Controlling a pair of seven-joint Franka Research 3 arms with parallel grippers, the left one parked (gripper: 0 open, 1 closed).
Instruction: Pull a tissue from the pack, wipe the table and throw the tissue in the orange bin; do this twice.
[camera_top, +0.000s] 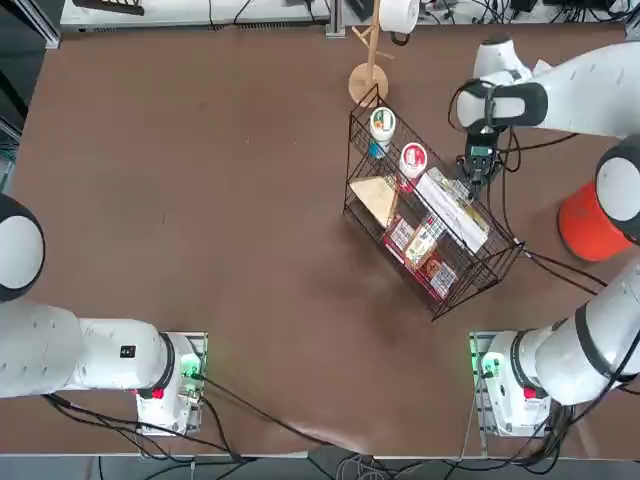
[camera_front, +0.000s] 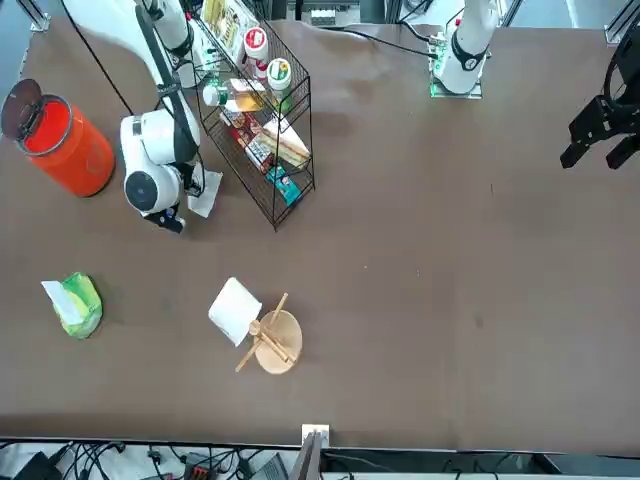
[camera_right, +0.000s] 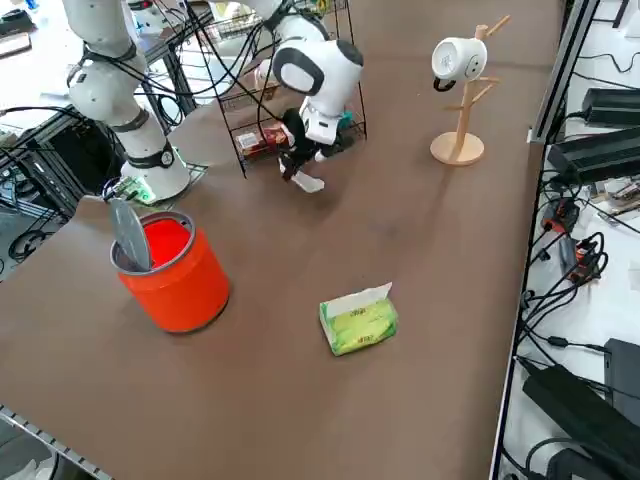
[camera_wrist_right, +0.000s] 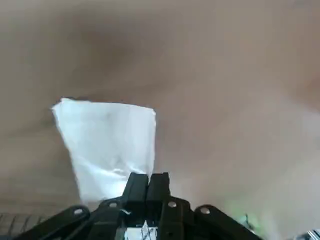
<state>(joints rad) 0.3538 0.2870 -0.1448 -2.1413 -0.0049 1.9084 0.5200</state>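
One tissue is pinched in your right gripper, jaws clamped together on its edge, low over the table beside the wire basket. Wiping looks underway; binning remains. From the gripper in the side view, the pack sits at five o'clock, the orange bin at seven. No writing is legible.

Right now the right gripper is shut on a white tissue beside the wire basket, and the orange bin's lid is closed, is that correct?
Not quite: the orange bin is open, its lid tipped up, as the right side view shows. The right gripper is indeed shut on the tissue beside the wire basket.
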